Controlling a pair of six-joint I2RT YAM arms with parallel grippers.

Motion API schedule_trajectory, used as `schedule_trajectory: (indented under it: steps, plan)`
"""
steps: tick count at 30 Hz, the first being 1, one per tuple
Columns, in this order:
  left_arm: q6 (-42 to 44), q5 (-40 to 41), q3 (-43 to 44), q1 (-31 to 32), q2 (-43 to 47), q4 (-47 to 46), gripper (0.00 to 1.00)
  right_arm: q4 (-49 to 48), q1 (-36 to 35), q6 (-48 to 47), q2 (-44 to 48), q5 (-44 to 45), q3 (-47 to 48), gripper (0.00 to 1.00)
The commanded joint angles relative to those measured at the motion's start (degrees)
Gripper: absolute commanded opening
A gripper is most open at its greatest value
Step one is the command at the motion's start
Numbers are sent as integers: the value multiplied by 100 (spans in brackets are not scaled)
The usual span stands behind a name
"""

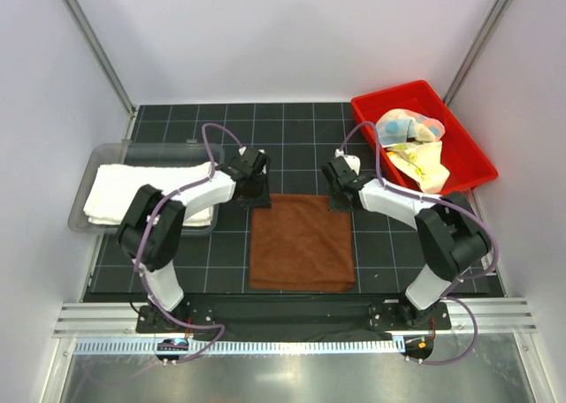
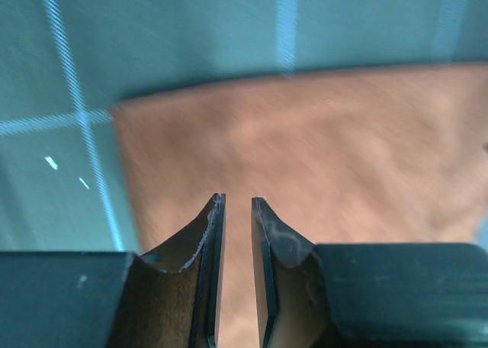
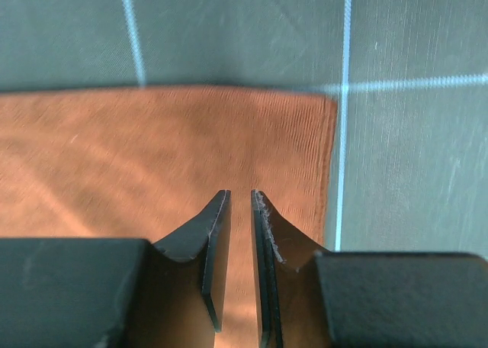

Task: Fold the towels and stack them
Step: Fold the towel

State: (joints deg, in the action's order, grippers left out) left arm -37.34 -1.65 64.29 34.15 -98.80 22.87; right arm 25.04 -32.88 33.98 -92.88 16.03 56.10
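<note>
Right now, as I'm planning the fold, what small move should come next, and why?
Probably lower the left pincer and right pincer onto the far corners of the brown towel and pinch. It lies flat and folded once, and both hover just inside those corners, jaws narrowly apart, holding nothing.

Floored beneath the left gripper point(image 2: 236, 203) and the right gripper point(image 3: 240, 195) with a dark mat point(image 1: 292, 129) ruled in pale grid lines, walled beyond and to either side of them in plain white panels point(image 1: 283, 41) between slanting metal posts point(image 1: 95, 45), edged behind by an aluminium rail point(image 1: 513, 316), evenly lit.
</note>
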Motion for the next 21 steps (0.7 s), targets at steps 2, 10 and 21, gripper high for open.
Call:
schedule_trajectory:
  steps: [2, 10, 21]
  plan:
    - [333, -160, 705, -330, -569, 199, 23, -649, 142, -383, -352, 58, 358, 24]
    - [386, -195, 1515, -734, -1675, 472, 23, -1167, 493, -550, -1152, -83, 692, 24]
    - [710, -494, 3755, -1375, -3178, 1034, 23, -914, 1143, -980, -2813, -610, 2904, 24]
